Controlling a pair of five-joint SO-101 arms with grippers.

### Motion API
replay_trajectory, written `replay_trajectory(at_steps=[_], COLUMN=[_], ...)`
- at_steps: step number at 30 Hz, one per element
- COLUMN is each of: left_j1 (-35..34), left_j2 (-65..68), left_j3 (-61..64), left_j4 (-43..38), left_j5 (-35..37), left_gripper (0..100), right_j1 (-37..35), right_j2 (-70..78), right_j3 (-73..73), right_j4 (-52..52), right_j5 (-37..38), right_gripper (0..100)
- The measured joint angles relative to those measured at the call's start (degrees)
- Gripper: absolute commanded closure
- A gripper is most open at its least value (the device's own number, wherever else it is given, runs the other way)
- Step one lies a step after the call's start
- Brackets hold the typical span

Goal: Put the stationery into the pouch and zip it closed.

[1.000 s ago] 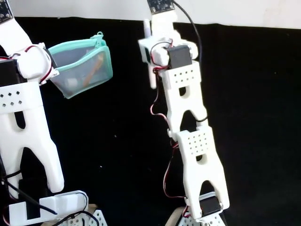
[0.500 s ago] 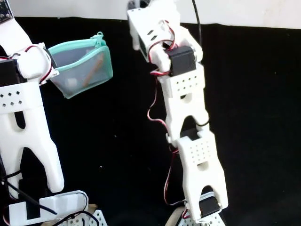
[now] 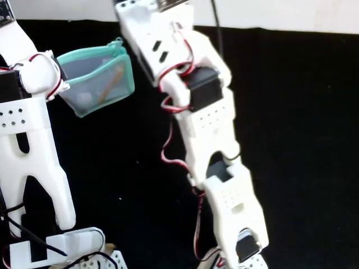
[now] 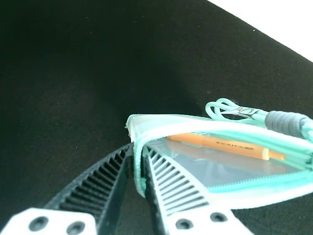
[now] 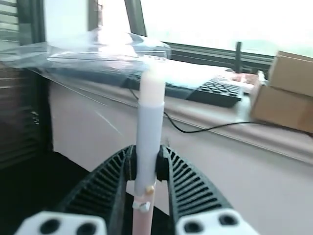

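Note:
A mint-green mesh pouch (image 3: 98,78) hangs in the air at the back left, its zip open along the top. My left gripper (image 3: 59,78) is shut on its edge. In the left wrist view the fingers (image 4: 161,181) pinch the pouch (image 4: 230,169) at its corner, and an orange pen (image 4: 220,143) lies inside. The zip pull (image 4: 286,120) sits at the pouch's far end. My right gripper (image 5: 146,154) is shut on a pale white-and-blue pen (image 5: 149,107) that stands upright between its fingers. The right arm's wrist (image 3: 148,33) is raised just right of the pouch.
Black cloth (image 3: 303,112) covers the table, with a white wall (image 3: 280,14) behind it. Both arm bases stand at the front edge. Beyond the pen, the right wrist view takes in a window, a keyboard (image 5: 215,90) and cardboard boxes (image 5: 283,93).
The right arm has swung left toward the pouch and tilted its wrist up, carrying the pen past the top edge of the high view. The left arm and pouch have stayed still.

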State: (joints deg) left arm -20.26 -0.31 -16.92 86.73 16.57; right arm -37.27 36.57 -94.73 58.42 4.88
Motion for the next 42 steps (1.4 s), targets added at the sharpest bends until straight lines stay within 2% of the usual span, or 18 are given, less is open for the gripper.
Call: replay_trajectory(at_steps=[16, 22, 30, 42], left_j1=[0.0, 0.0, 0.0, 0.0], left_j2=[0.0, 0.0, 0.0, 0.0], left_j3=[0.0, 0.0, 0.0, 0.0], left_j4=[0.0, 0.0, 0.0, 0.0], left_j5=[0.0, 0.0, 0.0, 0.0], left_gripper=[99, 99, 99, 99], right_j1=[-7.4, -7.5, -7.5, -4.7], right_j2=[0.0, 0.9, 7.9, 11.3], right_j3=[0.0, -0.1, -0.4, -0.4], right_j4=[2.7, 4.4, 5.3, 16.9], right_j5=[0.4, 0.3, -5.9, -9.8], right_gripper=[99.2, 99.2, 99.2, 98.9])
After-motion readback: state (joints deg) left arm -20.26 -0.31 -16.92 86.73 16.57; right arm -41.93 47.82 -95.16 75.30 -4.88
